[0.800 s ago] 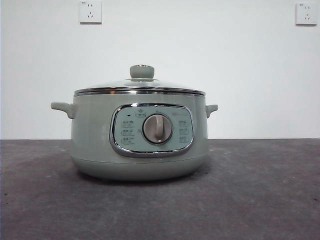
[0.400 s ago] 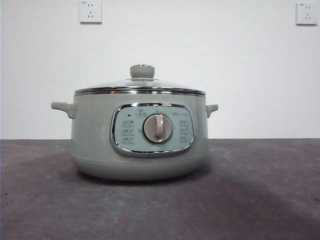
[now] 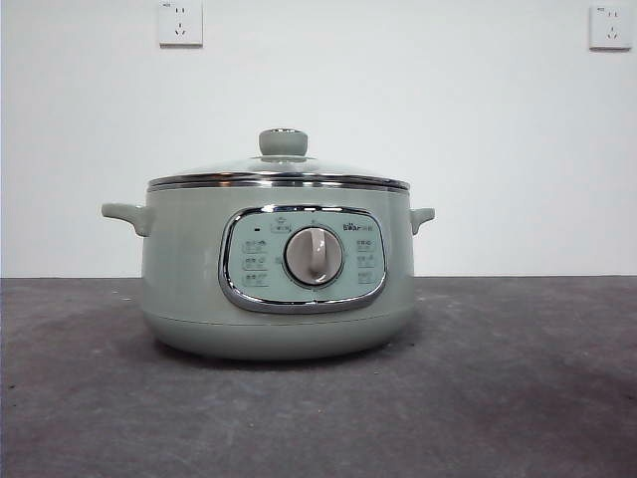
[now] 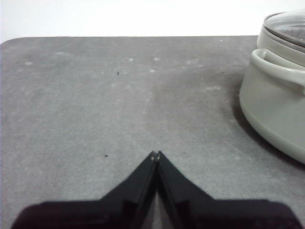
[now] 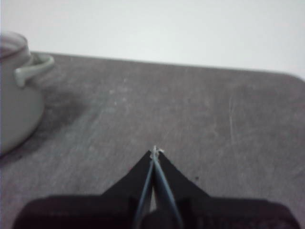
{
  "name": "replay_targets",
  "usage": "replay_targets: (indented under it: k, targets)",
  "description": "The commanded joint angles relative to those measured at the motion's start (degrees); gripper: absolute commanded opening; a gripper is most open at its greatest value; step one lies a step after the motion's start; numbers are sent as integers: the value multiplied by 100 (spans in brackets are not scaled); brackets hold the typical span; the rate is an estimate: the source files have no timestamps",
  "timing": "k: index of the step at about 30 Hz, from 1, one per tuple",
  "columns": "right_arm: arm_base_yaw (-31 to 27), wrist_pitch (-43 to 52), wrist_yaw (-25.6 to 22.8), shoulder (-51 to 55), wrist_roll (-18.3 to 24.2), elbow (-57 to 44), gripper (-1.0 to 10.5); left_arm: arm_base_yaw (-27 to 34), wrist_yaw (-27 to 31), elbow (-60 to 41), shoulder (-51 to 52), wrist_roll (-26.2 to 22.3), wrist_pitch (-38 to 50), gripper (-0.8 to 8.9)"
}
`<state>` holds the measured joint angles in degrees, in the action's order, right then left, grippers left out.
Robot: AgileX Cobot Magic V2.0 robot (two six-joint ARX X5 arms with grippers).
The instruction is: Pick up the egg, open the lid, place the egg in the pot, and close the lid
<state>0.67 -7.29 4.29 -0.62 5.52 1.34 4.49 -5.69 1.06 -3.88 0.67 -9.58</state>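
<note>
- We see the left gripper (image 4: 156, 155) with its two black jaws pressed tip to tip, holding nothing, poised over bare grey worktop (image 4: 95, 105).
- From that wrist view the pot (image 4: 279, 107) sits off to one side, well apart from the jaws, one side handle (image 4: 279, 71) turned toward us and the edge of the lid (image 4: 288, 26) just showing.
- We see the right gripper (image 5: 155, 153) likewise closed tip to tip and empty, above the worktop and well clear of the pot, which shows at the edge of its view with the other handle (image 5: 35, 67).
- In the front view the pale green pot stands upright on the worktop in the middle, control panel (image 3: 303, 259) and silver dial (image 3: 315, 256) facing us.
- The glass lid rests seated on the pot's rim, its green knob (image 3: 283, 142) on top.
- We cannot find the egg in any view.
- Two wall sockets (image 3: 180, 22) sit high on the white wall behind.
</note>
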Motion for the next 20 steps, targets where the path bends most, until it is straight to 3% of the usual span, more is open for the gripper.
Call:
replay_targets:
  k: [1, 7, 20]
  targets:
    - [-9, -48, -26, 17, -72, -52, 1, 20, -31, -55, -7, 20, 20, -4]
    - [-7, -306, -17, 17, -260, -42, 1, 20, -31, -55, -17, 22, 20, -4]
    - [2, -332, -24, 11, -251, -33, 1, 20, -31, -55, -26, 22, 20, -4]
